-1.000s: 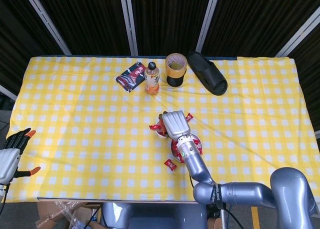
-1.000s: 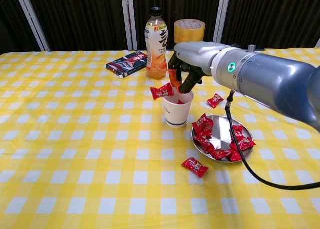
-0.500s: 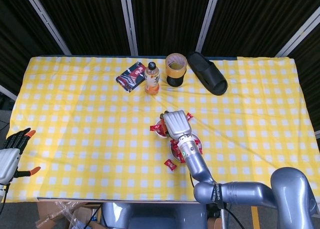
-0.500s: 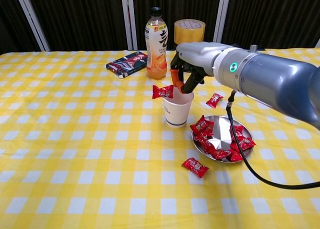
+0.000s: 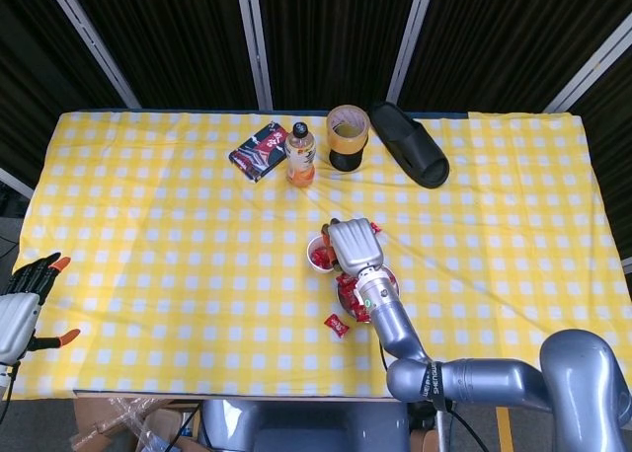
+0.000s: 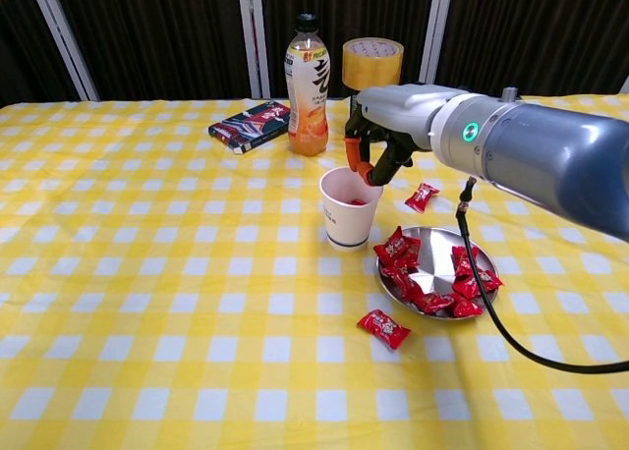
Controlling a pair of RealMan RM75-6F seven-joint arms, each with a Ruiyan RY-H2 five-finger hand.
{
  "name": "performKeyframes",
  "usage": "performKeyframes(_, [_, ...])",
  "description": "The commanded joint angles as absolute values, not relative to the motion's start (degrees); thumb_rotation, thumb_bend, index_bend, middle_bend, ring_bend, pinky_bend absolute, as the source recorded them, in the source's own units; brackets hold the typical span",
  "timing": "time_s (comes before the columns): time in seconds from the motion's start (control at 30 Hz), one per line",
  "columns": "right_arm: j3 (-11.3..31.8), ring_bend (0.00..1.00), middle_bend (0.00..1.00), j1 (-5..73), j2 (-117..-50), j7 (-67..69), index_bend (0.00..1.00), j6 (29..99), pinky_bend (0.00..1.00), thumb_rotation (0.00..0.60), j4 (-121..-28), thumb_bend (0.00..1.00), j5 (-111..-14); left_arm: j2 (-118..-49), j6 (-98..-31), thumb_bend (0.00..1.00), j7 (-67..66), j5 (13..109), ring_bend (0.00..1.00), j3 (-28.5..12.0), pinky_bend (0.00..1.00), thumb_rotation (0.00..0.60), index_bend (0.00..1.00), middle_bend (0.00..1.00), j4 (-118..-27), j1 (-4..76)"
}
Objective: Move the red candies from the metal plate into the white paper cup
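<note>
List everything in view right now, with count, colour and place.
paper cup: one, white, table centre, red candy inside
metal plate: one, silver, right of cup, red candies piled along its rim
loose candies: two, red, one in front of plate, one behind it
bottle: one, orange, behind cup
tape roll: one, tan, far side
packet: one, dark, left of bottle
slipper: one, black, far side
right hand: above cup, empty
left hand: at left table edge, idle

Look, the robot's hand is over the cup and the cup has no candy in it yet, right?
Not quite. The right hand is by the white paper cup, but the cup isn't empty: the chest view shows red candy inside it. More candies wait on the metal plate.
</note>
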State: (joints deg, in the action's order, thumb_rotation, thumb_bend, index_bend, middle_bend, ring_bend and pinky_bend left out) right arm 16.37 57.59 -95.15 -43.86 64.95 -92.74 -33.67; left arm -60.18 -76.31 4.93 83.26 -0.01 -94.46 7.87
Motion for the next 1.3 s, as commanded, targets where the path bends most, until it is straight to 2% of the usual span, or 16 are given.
performKeyframes(0.03, [16.3,0.75,0.38,57.5,-94.8,-43.9,0.44,65.3,0.91,0.600,-93.3,0.58,-34.1,-60.2,-76.3,0.05,4.9,83.2,0.00,0.0,0.00,0.600,0.00,0.00,-94.4,7.9])
performKeyframes(0.13, [16.0,0.75,0.35,57.2,-93.8,-44.5,0.39,66.6,0.91,0.600,-95.0,0.57,-35.1,-60.2,-76.1,0.05,4.9,83.1,0.00,0.0,0.00,0.600,0.00,0.00,-94.4,7.9])
performKeyframes(0.3, [14.9,0.75,0.30,56.1,-90.9,-46.4,0.33,69.5,0.91,0.600,-101.1,0.51,-36.1,-60.2,-76.1,0.05,4.8,83.3,0.00,0.0,0.00,0.600,0.00,0.00,-94.5,8.0])
performKeyframes(0.43, [13.8,0.75,0.29,55.1,-88.9,-47.6,0.29,71.2,0.91,0.600,-104.4,0.47,-35.8,-60.2,-76.3,0.05,4.7,83.5,0.00,0.1,0.00,0.600,0.00,0.00,-94.6,7.9])
performKeyframes(0.53, [13.4,0.77,0.42,54.3,-87.5,-47.3,0.25,71.9,0.91,0.600,-104.3,0.44,-36.1,-60.2,-76.5,0.05,4.7,83.7,0.00,0.2,0.00,0.600,0.00,0.00,-94.6,7.8])
performKeyframes(0.63, [13.0,0.81,0.64,54.0,-86.1,-47.5,0.24,71.8,0.94,0.600,-102.7,0.42,-37.2,-60.2,-77.0,0.05,4.8,83.9,0.00,0.2,0.00,0.600,0.00,0.00,-94.6,7.6])
performKeyframes(0.7, [13.1,0.85,0.74,54.1,-85.1,-47.5,0.24,71.2,0.97,0.600,-101.3,0.42,-37.9,-60.2,-77.1,0.05,4.7,83.9,0.00,0.3,0.00,0.600,0.00,0.00,-94.6,7.5])
performKeyframes(0.8, [13.3,0.88,0.78,54.8,-83.7,-47.9,0.24,68.9,0.99,0.600,-98.4,0.40,-38.1,-60.3,-76.9,0.05,4.4,83.7,0.00,0.2,0.00,0.600,0.00,0.00,-94.5,7.5])
performKeyframes(0.97, [13.2,0.88,0.78,56.4,-83.0,-48.3,0.24,64.0,0.99,0.600,-93.8,0.37,-36.9,-60.4,-76.2,0.05,3.7,82.7,0.00,0.0,0.00,0.600,0.00,0.00,-94.7,7.8])
performKeyframes(1.3, [10.3,0.88,0.78,58.3,-86.9,-45.0,0.23,54.1,0.99,0.600,-80.9,0.30,-39.7,-60.6,-75.3,0.05,2.6,81.3,0.00,-0.4,0.00,0.600,0.00,0.00,-95.0,8.1])
